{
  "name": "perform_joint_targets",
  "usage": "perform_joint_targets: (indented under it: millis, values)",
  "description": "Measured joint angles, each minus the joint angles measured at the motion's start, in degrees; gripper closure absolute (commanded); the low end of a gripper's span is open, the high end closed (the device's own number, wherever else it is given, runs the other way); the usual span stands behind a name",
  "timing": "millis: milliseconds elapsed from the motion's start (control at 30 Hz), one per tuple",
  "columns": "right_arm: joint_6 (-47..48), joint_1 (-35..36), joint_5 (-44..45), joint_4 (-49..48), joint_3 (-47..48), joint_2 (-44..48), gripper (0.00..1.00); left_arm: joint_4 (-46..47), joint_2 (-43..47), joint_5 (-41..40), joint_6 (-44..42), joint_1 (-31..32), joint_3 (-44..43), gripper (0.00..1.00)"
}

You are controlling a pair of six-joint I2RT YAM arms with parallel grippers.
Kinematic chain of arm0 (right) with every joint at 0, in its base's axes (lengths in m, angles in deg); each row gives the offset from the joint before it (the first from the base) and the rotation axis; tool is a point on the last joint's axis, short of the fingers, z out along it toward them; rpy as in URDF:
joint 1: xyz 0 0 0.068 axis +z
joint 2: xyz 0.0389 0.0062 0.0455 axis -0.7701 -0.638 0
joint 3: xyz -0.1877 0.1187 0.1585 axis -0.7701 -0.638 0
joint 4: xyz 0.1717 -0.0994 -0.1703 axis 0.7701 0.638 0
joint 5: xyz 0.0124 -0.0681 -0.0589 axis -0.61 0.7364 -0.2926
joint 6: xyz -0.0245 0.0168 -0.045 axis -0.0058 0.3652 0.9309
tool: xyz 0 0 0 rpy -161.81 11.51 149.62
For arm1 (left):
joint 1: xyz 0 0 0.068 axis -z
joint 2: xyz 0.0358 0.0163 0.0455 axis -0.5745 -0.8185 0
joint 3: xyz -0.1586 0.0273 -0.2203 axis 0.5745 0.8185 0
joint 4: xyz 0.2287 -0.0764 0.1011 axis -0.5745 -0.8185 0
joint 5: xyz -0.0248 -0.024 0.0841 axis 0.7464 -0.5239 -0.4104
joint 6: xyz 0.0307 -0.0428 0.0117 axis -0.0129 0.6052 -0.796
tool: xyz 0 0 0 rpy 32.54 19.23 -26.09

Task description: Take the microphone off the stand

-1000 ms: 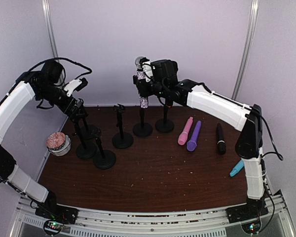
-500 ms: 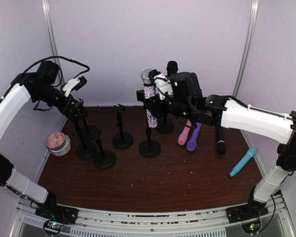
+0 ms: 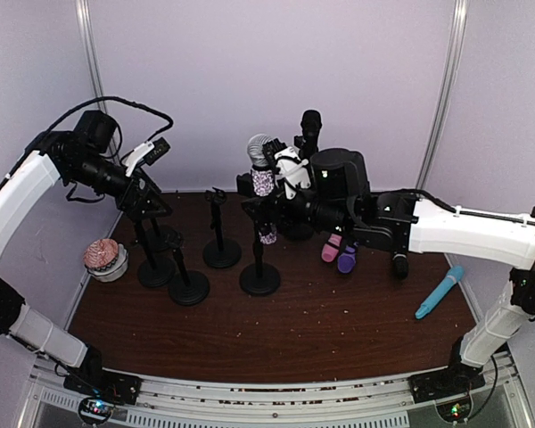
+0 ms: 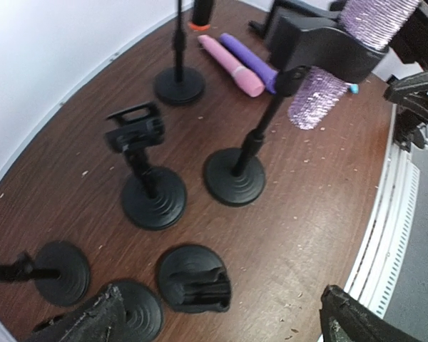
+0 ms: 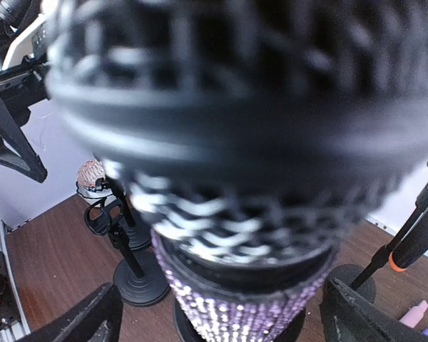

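The microphone (image 3: 261,178) is clipped in its stand (image 3: 259,272) at mid-frame in the top view, silver head up. In the right wrist view its blurred head fills the frame. The right fingers (image 5: 78,324) flank its glittery body at the bottom corners; I cannot tell whether they grip it. The right arm (image 3: 464,234) reaches in from the right edge. At upper left, the left fingers (image 4: 85,324) are spread wide, holding nothing, above bare stands (image 4: 154,196) on the desk (image 3: 321,330).
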Motion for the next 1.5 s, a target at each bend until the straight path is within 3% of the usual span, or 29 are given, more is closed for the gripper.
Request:
perform_joint_targets:
  millis: [200, 433, 500, 667, 967, 1167, 1300, 1500]
  values:
    - [-0.57, 0.28, 0.07, 0.15, 0.04, 0.96, 0.0, 0.02, -3.91, 5.97, -4.59, 2.78, -2.43, 0.02]
    - [-0.68, 0.28, 0.48, 0.98, 3.23, 1.84, 0.0, 0.02, -11.98, 18.25, -12.04, 3.34, -9.46, 0.02]
    - [-0.72, 0.28, 0.46, 1.09, 4.42, 1.79, 0.08, 0.02, -14.95, 21.49, -13.81, 3.56, -12.52, 0.02]
    - [-1.46, -0.24, -0.9, 2.08, 7.26, 1.14, 0.38, 0.26, -22.01, 26.67, -16.68, 4.68, -19.5, 0.02]
    - [-0.72, -2.67, -7.61, 4.61, 7.5, 0.9, 0.5, 0.39, -30.97, 33.92, -21.46, 7.87, -28.09, 0.02]
    - [0.44, -5.77, -17.97, 5.18, 7.56, 0.9, 0.6, 0.44, -33.22, 35.93, -24.76, 10.58, -30.95, 0.02]
    - [0.96, -8.66, -24.22, 5.95, 8.02, 0.83, 0.61, 0.59, -34.56, 36.48, -26.32, 11.93, -32.11, 0.04]
    - [1.55, -10.23, -28.74, 7.37, 8.96, 0.48, 0.59, 0.81, -37.03, 36.61, -27.69, 12.35, -33.53, 0.14]
